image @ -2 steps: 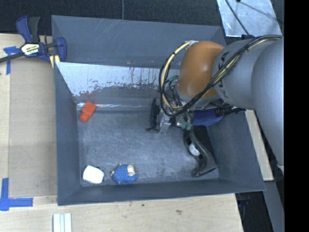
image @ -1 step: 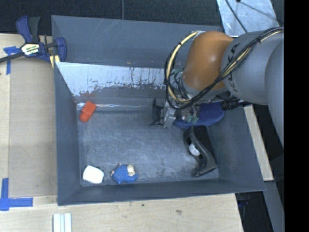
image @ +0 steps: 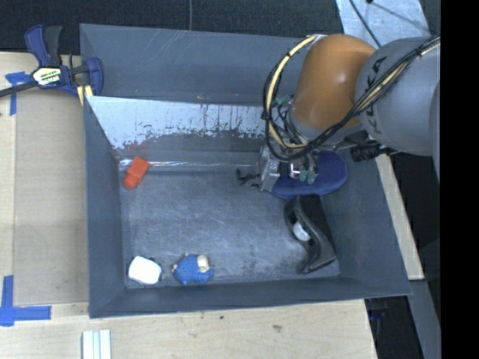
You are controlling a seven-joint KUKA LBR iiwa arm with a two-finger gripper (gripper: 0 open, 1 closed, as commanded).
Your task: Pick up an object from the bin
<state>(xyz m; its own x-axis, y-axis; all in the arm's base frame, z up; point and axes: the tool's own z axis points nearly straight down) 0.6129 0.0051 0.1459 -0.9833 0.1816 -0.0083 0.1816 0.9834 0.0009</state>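
Hovering by one blue disc (image: 331,178), gripper (image: 263,176) width unclear; one each: black hook (image: 318,241), orange block (image: 135,173), white lump (image: 144,270), blue lump (image: 193,269).

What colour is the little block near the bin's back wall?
Orange; the block shows best in the camera view.

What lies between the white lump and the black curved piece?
A small blue thing, right beside the white lump; from it to the black curved piece the bin floor is bare, in the camera view.
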